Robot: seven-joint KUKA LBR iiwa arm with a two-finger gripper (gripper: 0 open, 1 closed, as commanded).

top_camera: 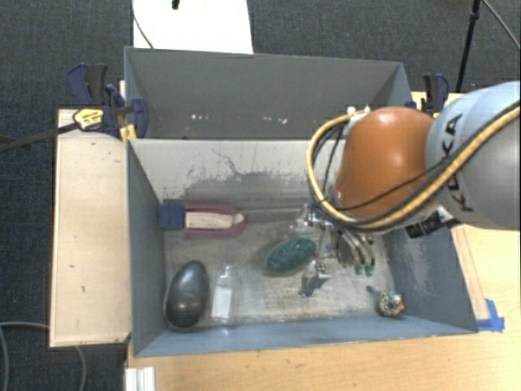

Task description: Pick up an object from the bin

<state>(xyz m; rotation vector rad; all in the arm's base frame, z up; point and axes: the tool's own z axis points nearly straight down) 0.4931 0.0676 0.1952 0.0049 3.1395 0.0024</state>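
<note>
Camera view: the tool (314, 277) is seen low near the centre of the grey bin (260, 96); its spread cannot be told; a lumpy, rounded teal object (290, 256) is seen just beside it, at ten o'clock.

Bare floor (254, 298) separates teal lump (289, 257) and clear packet (221, 293).

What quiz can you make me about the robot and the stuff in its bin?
1. True or false: the dark egg-shaped thing lies in the bin's lower left corner, as the camera view shows it.
2. Which thing lies nearest the gripper? A: the dark egg-shaped thing. B: the teal lump. C: the pink-and-blue thing.
3. Fill in: the arm reaches in from the view's ____.

Key: 1 true; 2 B; 3 right.
</note>
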